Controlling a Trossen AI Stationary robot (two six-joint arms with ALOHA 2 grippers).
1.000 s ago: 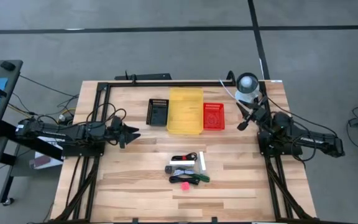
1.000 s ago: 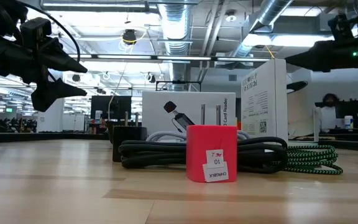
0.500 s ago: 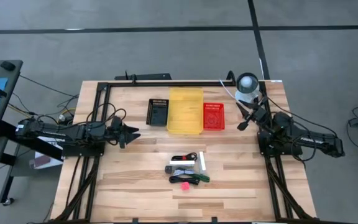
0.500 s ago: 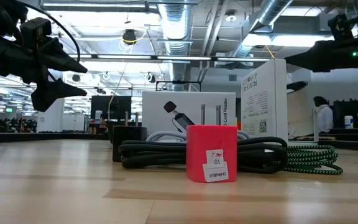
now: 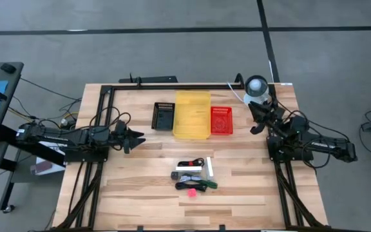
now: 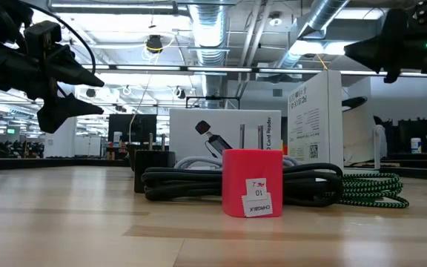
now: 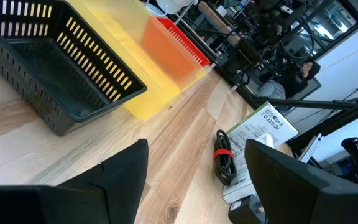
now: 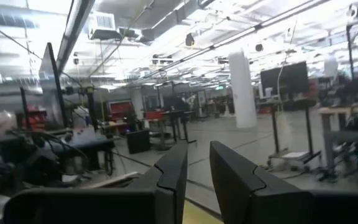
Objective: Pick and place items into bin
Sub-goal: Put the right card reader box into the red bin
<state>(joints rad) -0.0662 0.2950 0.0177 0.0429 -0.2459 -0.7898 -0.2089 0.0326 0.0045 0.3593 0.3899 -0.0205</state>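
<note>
Showing the table (image 5: 134, 193) with the right arm newly shifted — its gripper (image 5: 255, 120), fingers nearly pressed together and holding nothing, now turned and slightly higher. The left gripper (image 5: 136, 140) waits unmoved, fingers spread and empty. The items (image 5: 194, 176) lie untouched mid-table, well apart from both — no pick has begun.

items (image 5: 195, 175) clustered mid-table, bins (image 5: 192, 116) behind
</note>
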